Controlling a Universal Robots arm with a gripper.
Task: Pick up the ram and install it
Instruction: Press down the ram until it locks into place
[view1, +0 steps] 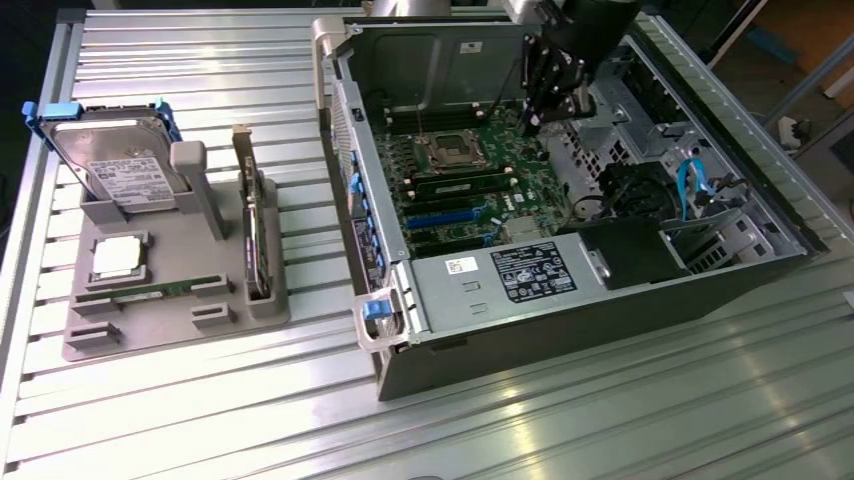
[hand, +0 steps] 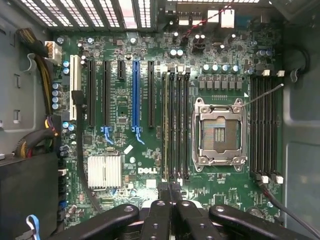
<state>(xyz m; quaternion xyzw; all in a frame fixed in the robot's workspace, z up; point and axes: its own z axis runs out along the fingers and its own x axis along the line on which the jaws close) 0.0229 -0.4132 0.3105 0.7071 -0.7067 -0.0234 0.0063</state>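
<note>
Hanging over the open dark-grey metal computer case (view1: 561, 335) and its green motherboard (hand: 125, 115), with the black gripper (hand: 170, 186) clamping shut on nothing; seemingly finishing, with 1 long thin green ram stick (hand: 165, 125) sitting in a slot beside the silver socket (hand: 219, 131).

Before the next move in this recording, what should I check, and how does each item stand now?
1. Gripper shut: ok, fingers together.
2. Gripper over the memory slots: ok, tips at the end of the bank beside the CPU socket.
3. Ram in a motherboard slot: ok, a green stick lies along the bank.
4. Ram fully seated and latched: cannot tell.
5. Gripper touching the ram: no.
6. Second green stick in the grey tray: ok, lying in its holder.
</note>
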